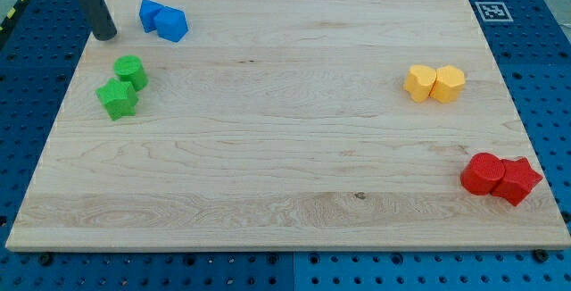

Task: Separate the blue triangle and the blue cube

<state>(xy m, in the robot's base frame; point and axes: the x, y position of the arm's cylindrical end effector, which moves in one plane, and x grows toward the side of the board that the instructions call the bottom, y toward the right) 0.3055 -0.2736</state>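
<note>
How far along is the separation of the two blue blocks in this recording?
Nothing looks done: the blue triangle block and blue cube block still touch at the wooden board's top left. In hand: my tip sits just left of them. Left: pushing them apart.

Pale wooden board (285, 148); blue pair (163, 20), green pair (123, 86), yellow pair (434, 84), red pair (500, 178); rod (92, 5) seemingly dark grey.

Looked like a robotics lab bench, not anybody's home. Pale wooden board (294, 148) laid over a blue perforated metal table (544, 77), with a black-and-white fiducial tag (490, 11) stuck at the upper right corner and yellow-black hazard tape (12, 12) at far upper left.
</note>
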